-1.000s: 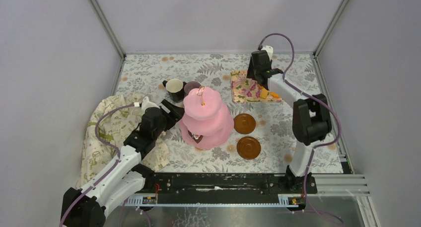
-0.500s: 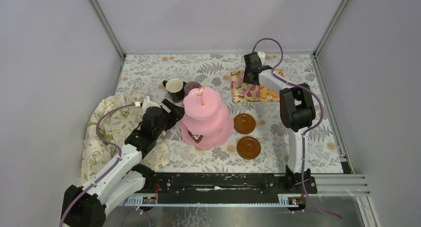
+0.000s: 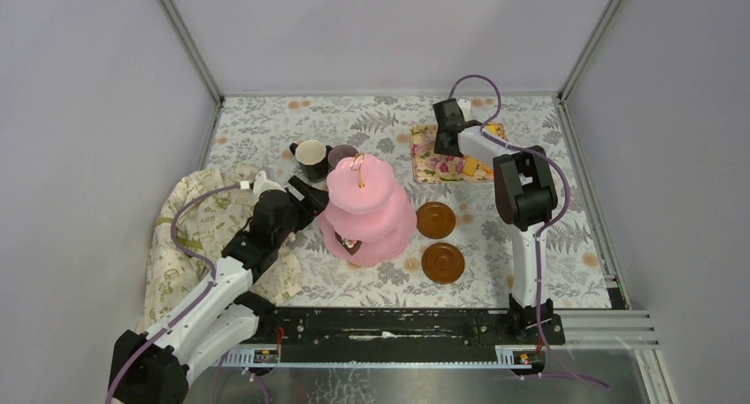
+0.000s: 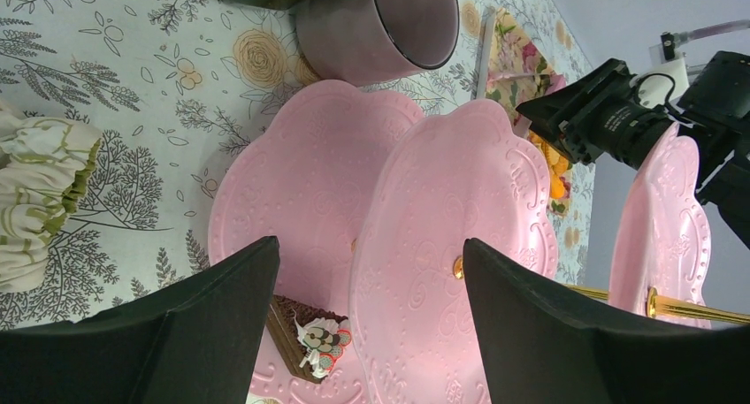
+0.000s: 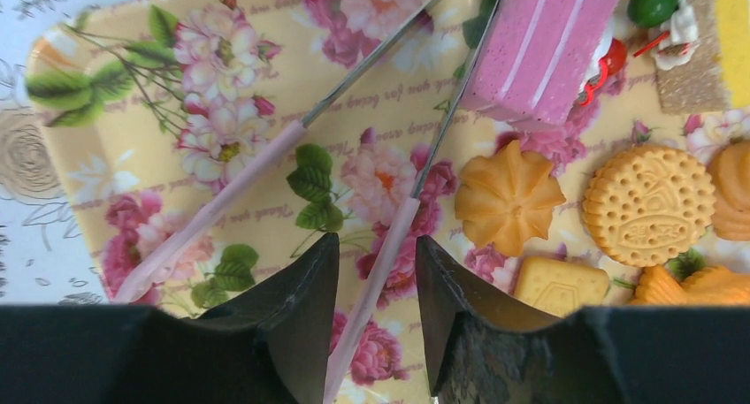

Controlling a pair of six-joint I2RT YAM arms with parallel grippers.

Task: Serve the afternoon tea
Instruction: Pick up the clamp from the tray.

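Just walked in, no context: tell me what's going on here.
The right tool hangs open over the rectangular floral-patterned tray, jaws either side of a pink-handled metal utensil, not yet gripping. The left tool is open beside the pink three-tier cake stand, whose bottom tier holds a dark cake slice.

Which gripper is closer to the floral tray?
Right. The right gripper hangs over the floral tray, jaws either side of a pink-handled utensil; the left gripper is far off, at the pink cake stand.
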